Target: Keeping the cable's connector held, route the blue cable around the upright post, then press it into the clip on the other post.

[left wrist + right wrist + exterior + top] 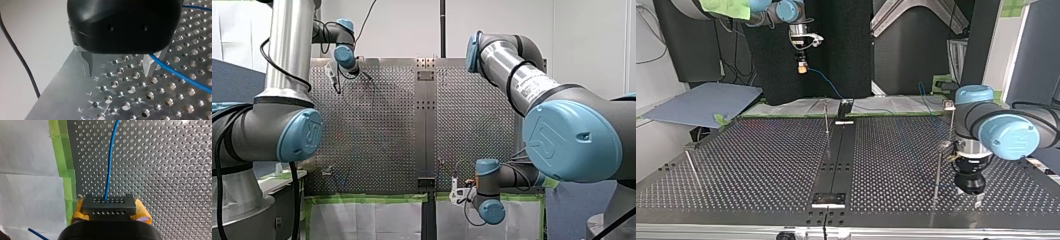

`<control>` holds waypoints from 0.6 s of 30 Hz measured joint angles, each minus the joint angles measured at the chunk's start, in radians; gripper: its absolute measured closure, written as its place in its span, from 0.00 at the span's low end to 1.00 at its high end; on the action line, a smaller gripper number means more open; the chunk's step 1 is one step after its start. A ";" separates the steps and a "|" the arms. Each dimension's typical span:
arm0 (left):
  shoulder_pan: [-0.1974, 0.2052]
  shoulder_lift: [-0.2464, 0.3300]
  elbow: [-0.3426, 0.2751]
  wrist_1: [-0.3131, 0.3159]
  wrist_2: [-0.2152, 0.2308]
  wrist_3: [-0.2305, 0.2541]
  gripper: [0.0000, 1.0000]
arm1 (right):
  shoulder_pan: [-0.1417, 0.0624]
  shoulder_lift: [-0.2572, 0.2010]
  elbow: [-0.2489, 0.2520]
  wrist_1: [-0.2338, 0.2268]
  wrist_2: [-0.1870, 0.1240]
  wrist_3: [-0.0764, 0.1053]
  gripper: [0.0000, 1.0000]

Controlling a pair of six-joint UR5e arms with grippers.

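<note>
This is a robotics lab. My left arm [287, 65] and my right arm [522, 75] flank a perforated metal bench [377, 125] with engraved row letters [87, 93]. Green masking tape [362, 198] edges it, with bare white walls [402, 25] and black screens [836, 45] around.

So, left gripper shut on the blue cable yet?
No: in the left wrist view my left gripper has its metal fingers wide apart, with the blue cable running out past one of them.
</note>
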 joint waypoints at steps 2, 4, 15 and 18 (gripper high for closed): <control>-0.003 0.000 -0.001 0.000 -0.002 -0.012 0.02 | 0.001 0.000 0.000 0.001 0.000 -0.001 1.00; -0.005 0.000 -0.007 0.004 -0.003 -0.030 0.02 | 0.002 0.000 0.000 0.002 0.000 -0.001 1.00; 0.002 0.000 -0.066 0.065 0.038 -0.133 0.02 | 0.010 0.000 0.000 0.007 0.000 -0.003 1.00; 0.003 0.000 -0.079 0.070 0.044 -0.152 0.02 | 0.012 0.000 0.000 0.008 0.000 -0.003 1.00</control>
